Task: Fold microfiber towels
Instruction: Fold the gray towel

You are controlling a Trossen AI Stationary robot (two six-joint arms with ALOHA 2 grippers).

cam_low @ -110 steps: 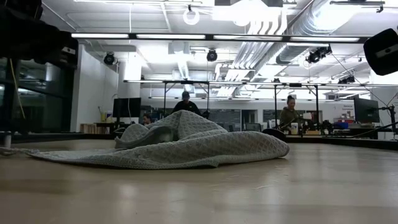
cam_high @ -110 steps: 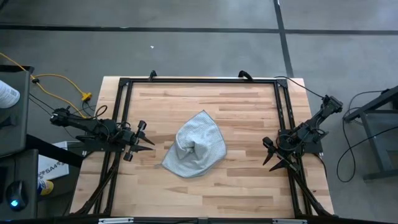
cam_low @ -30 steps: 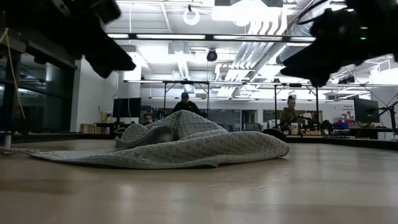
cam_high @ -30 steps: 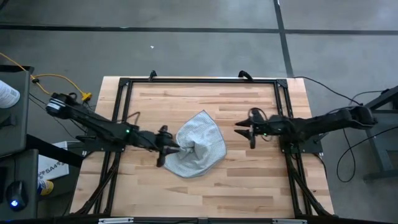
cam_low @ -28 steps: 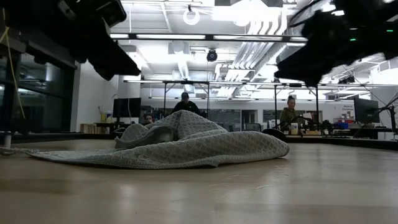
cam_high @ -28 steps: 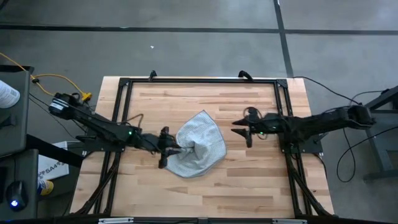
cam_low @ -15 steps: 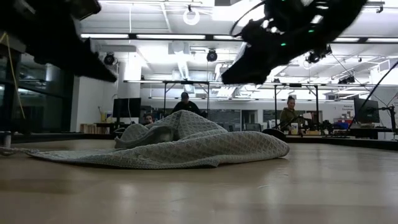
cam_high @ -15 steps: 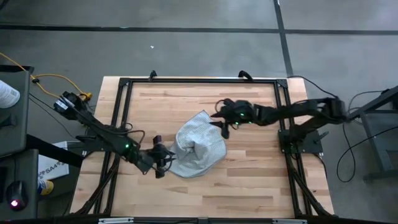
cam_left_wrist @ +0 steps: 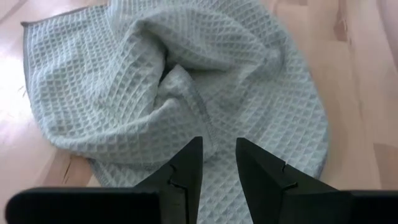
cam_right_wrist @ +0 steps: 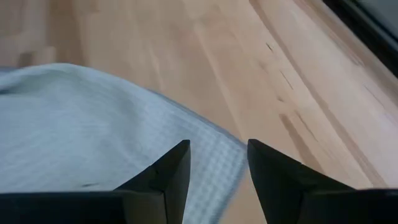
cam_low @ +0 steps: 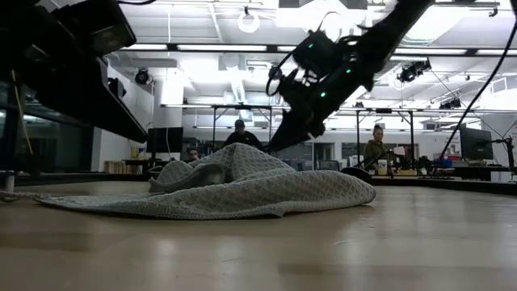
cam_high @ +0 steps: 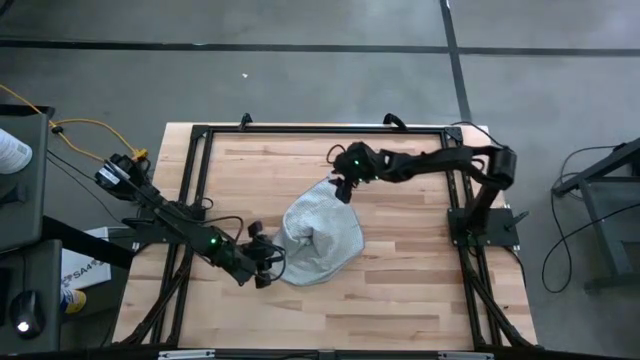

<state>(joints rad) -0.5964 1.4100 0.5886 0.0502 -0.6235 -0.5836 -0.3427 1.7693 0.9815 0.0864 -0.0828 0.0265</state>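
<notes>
The light grey-blue towel (cam_high: 320, 238) lies crumpled in a heap on the middle of the wooden table (cam_high: 400, 280), with a raised fold in its middle (cam_left_wrist: 177, 81). My left gripper (cam_high: 272, 263) is open at the towel's near-left edge, its fingers (cam_left_wrist: 217, 155) low over the cloth. My right gripper (cam_high: 340, 190) is open at the towel's far corner (cam_right_wrist: 224, 155), which shows between its fingertips. In the low view the right gripper (cam_low: 275, 145) slants down behind the heap (cam_low: 234, 186). The left gripper (cam_low: 133, 125) is high at the left.
A black metal frame (cam_high: 320, 130) runs along the table's far edge and down both sides. Bare wood lies on all sides of the towel. Beyond the table, people sit at desks in the room (cam_low: 376, 149).
My left gripper has gone in from the left to the towel's near-left edge. My right gripper has swung from the right of the towel toward the far left and down to the towel's far corner. The towel has stayed still.
</notes>
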